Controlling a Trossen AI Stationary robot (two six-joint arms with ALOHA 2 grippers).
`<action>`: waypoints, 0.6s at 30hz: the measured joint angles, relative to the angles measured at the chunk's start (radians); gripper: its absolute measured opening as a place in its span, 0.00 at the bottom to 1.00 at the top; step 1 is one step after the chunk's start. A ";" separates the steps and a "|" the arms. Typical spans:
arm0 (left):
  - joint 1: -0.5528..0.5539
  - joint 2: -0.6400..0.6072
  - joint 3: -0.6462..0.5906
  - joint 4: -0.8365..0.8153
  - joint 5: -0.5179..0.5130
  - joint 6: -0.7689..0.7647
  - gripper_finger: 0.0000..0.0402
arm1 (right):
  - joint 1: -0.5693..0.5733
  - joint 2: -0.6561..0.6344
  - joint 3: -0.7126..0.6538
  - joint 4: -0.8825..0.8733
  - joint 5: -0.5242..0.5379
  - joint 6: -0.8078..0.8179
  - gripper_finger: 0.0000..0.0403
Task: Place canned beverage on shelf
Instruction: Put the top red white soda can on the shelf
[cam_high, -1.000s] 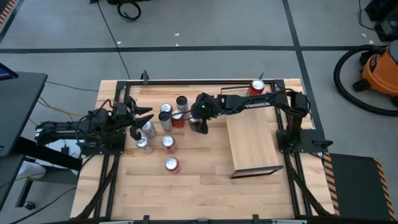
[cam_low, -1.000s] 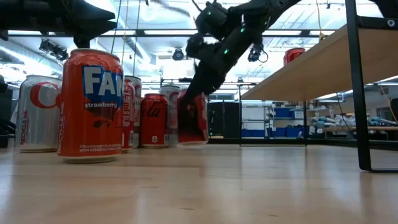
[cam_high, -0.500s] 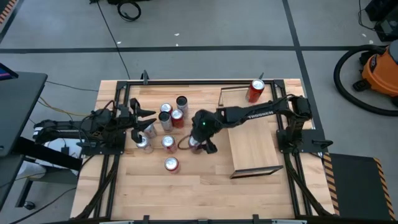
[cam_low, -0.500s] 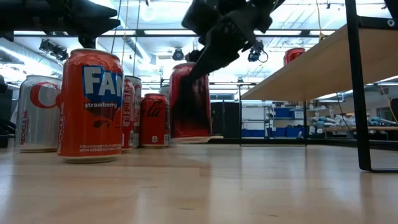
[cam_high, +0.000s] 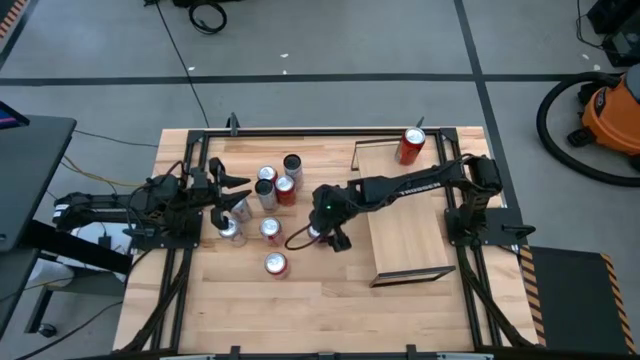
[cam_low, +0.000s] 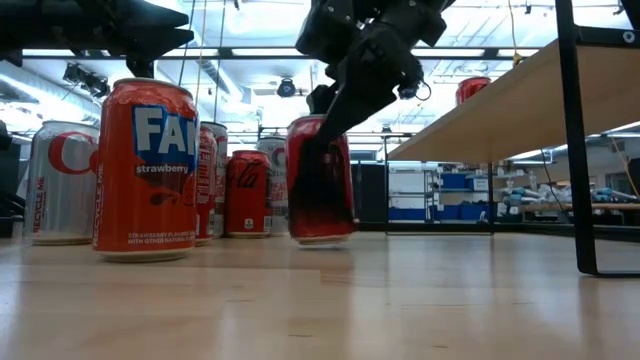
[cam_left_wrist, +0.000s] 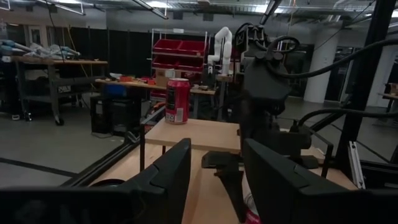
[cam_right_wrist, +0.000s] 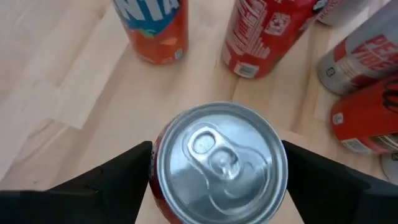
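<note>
A red can (cam_right_wrist: 221, 162) stands on the plank table between the can cluster (cam_high: 270, 190) and the shelf (cam_high: 405, 225). My right gripper (cam_high: 318, 236) is shut on it from above. The shelf is a light-wood board raised above the table (cam_low: 500, 110). One red can (cam_high: 410, 146) stands on the shelf's far end. At the table's left, my left gripper (cam_high: 232, 190) hangs open above the cluster's left side, with nothing between its fingers (cam_left_wrist: 217, 168). My right gripper has the red can between its two fingers (cam_right_wrist: 118, 177), one at each of two opposite sides of the silver top rim (cam_right_wrist: 159, 155). The fingers slant down from above and from the shelf's side. The can is near upright, its bottom (cam_low: 322, 240) on the table.
An orange Fanta can (cam_high: 276, 264) stands alone toward the near edge, left of the held can. Several red and silver cans (cam_low: 235, 180) stand close together farther back. Black metal rails (cam_high: 470, 250) frame the table. There is bare wood in front of the shelf.
My right gripper has carried the red can away from the cluster toward the table's near edge, most of the way in the first half second. The can was tilted under the fingers then. It now stands near upright, apart from the other cans.
</note>
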 joint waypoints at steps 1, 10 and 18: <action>0.000 0.000 0.000 0.000 0.000 0.000 0.39 | 0.000 0.000 0.000 0.002 -0.007 0.009 0.89; 0.000 0.000 0.000 0.000 0.000 0.000 0.39 | 0.000 -0.001 0.036 -0.043 0.048 0.018 0.99; 0.000 0.000 0.000 0.000 0.000 -0.001 0.39 | 0.036 -0.004 0.106 -0.052 0.133 0.079 0.98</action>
